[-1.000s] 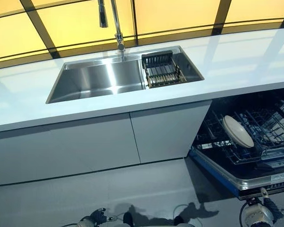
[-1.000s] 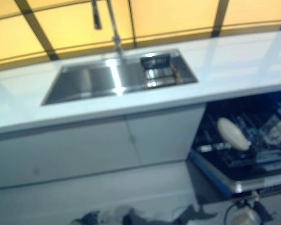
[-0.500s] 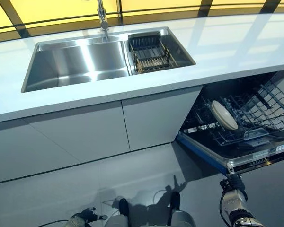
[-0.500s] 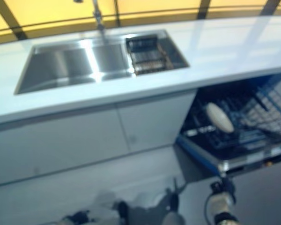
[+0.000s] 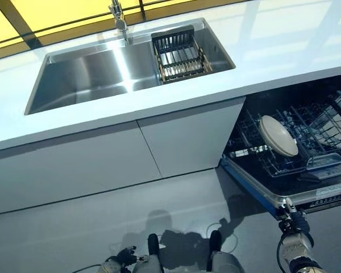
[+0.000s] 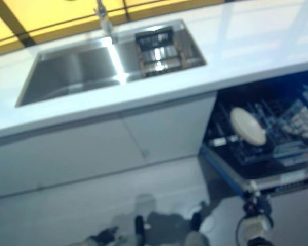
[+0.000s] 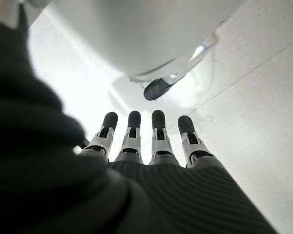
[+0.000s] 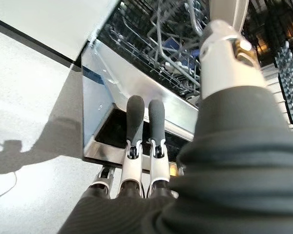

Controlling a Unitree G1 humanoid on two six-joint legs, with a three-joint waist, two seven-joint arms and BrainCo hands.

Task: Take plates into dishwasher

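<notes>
One cream plate (image 5: 278, 135) stands on edge in the lower rack (image 5: 249, 149) of the open dishwasher (image 5: 310, 198) at the right, under the counter. The rack is pulled out over the lowered door. My right hand (image 5: 296, 245) hangs low, just in front of the door's front edge. The right wrist view shows its fingers (image 8: 135, 127) straight, pointing at that edge and holding nothing. My left hand (image 5: 120, 261) hangs at the bottom of the view over the floor, its fingers (image 7: 157, 137) straight and empty.
A steel sink (image 5: 96, 77) with a tap (image 5: 118, 17) is set in the white counter (image 5: 284, 40). A dark drainer basket (image 5: 179, 52) sits in the sink's right end. White cabinet fronts (image 5: 102, 159) run below. Grey floor (image 5: 74, 233) lies ahead.
The whole picture has shifted, so the camera has moved. Both hands still hang low, the right one by the dishwasher door's edge. The plate stays in the rack.
</notes>
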